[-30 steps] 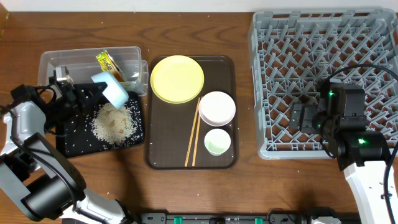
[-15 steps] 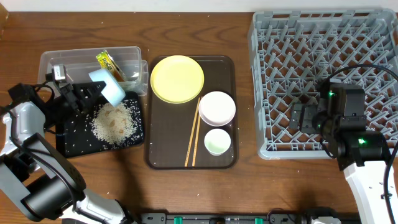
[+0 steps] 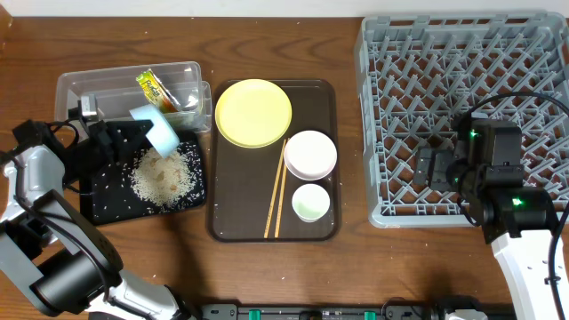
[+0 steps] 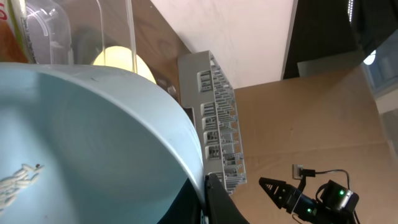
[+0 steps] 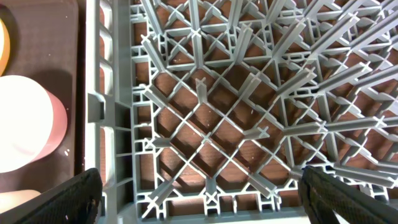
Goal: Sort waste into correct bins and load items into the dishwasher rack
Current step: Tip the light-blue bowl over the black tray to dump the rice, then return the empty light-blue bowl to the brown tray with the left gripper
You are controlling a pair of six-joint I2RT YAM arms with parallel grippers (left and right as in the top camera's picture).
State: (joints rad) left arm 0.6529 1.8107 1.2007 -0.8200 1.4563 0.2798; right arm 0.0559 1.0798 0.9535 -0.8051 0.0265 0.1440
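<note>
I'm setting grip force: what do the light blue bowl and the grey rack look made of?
The light blue bowl: probably plastic or melamine, smooth satin finish; soft even sheen, thin rim. Glazed ceramic isn't excluded. The grey rack: moulded plastic, matte; thin uniform lattice ribs and pegs.

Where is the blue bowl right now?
Overhead view, left side: the left hand holds the blue bowl tilted above the rice on the black tray, beside the clear tub.
</note>
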